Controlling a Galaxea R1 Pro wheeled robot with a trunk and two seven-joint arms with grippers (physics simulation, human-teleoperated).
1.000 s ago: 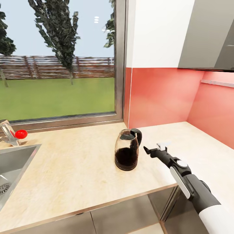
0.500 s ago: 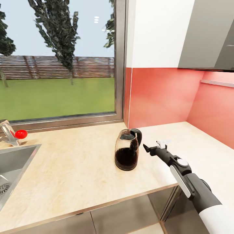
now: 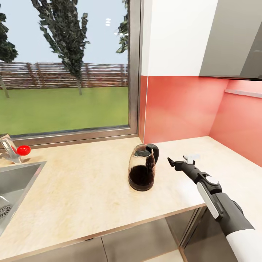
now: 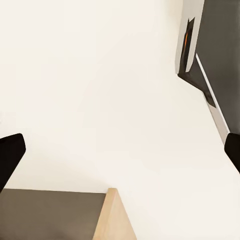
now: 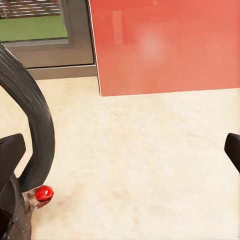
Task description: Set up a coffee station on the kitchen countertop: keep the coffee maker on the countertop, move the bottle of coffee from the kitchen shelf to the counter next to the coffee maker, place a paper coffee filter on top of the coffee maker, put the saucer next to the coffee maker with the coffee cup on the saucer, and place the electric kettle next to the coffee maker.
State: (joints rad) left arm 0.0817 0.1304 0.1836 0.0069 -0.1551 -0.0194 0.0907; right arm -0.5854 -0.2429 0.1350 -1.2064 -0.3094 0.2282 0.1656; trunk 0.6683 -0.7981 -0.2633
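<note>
Since a moment ago my right gripper (image 3: pixel 181 160) has slid away from the electric kettle (image 3: pixel 142 168), over to the right and a bit farther back. Now it hangs over the countertop (image 3: pixel 83 182) with a gap between it and the kettle's handle. Its jaws are wide open and hold nothing. In the right wrist view I see the kettle's black handle (image 5: pixel 35 135) curving just beside one fingertip (image 5: pixel 10 155), with a little red button (image 5: pixel 43 193) low on it.

My left gripper (image 4: pixel 120 155) looks open too, with its two dark tips far apart and nothing between them. It points at a pale surface, and I cannot tell what that is.

The kettle stands upright on the countertop, near the middle, between the sink (image 3: pixel 14 189) and the red wall (image 3: pixel 182 105). I think the kettle may now be set down. But no coffee maker is in sight near it, so I cannot tell if this is the right spot. The coffee bottle, filter, saucer and cup look like they are left to do.
</note>
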